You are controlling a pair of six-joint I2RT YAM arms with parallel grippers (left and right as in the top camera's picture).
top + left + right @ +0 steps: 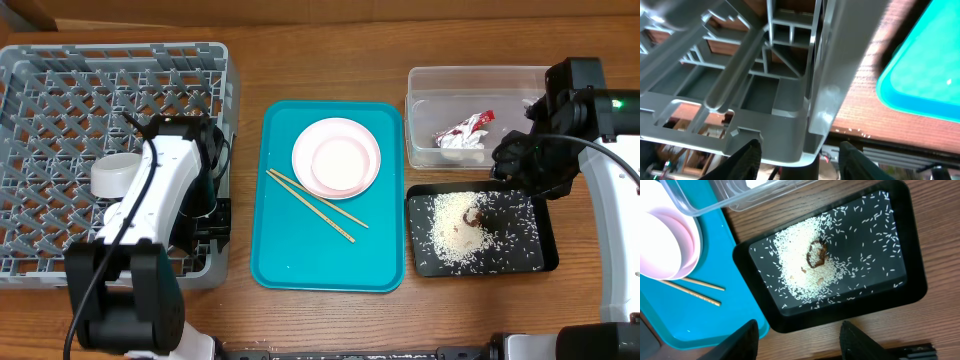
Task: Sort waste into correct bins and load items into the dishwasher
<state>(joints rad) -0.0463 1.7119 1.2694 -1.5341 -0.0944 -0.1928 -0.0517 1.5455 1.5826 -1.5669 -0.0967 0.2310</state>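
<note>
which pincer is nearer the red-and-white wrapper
Right. The right pincer hovers just right of the wrapper, at the edge of the clear tub holding it; the left pincer is far off at the dish rack.

Rice (462, 232) fills black tray (541, 263) — wrapper (463, 132) in tub (428, 108).

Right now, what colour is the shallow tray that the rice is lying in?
Black; the right wrist view shows the tray and rice best.

Brown wooden table (330, 50), soft even light
</note>
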